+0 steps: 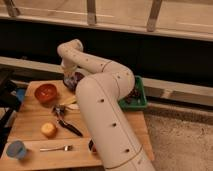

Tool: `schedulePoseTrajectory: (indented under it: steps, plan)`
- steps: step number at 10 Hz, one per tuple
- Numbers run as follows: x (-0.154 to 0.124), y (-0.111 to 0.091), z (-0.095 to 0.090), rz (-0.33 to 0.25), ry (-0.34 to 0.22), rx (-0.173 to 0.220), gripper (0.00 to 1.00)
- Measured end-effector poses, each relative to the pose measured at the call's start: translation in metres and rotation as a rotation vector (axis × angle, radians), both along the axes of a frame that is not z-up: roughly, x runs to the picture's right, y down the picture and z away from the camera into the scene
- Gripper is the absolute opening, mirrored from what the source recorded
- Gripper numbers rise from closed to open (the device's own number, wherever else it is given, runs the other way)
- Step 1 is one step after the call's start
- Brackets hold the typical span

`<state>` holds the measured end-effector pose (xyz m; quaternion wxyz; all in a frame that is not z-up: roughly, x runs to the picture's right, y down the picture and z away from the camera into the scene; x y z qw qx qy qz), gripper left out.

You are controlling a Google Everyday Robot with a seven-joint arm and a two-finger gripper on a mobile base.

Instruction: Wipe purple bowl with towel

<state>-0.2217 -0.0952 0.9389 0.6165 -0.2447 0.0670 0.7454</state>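
Note:
The purple bowl [77,79] sits at the back of the wooden table [30,120], to the right of the orange-red bowl [45,92]. It is partly hidden by my arm. My white arm rises from the lower right, bends at the elbow [70,50] and comes down onto the bowl. My gripper [70,73] is at the bowl's left rim, right over it. The towel hangs from the gripper into the bowl.
On the table lie a yellow-orange fruit [48,129], a black-handled utensil [67,125], a fork [55,148] and a small blue cup [16,149]. A green tray [138,98] sits at the back right. A dark wall and railing stand behind.

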Motion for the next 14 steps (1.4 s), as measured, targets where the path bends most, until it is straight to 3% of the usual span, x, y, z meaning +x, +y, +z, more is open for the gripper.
schedulePoseTrajectory:
  steps: [4,7,9,11,14]
  plan:
    - [0.043,0.018,-0.016,0.026,0.068,-0.055,0.00]
    - [0.069,0.002,-0.006,0.063,0.089,-0.037,0.00]
    - [0.056,-0.008,0.003,0.064,0.062,-0.020,0.00]
    - [0.020,-0.015,0.013,0.049,0.012,-0.015,0.00]
    - [-0.025,-0.005,0.009,0.024,-0.059,-0.020,0.00]
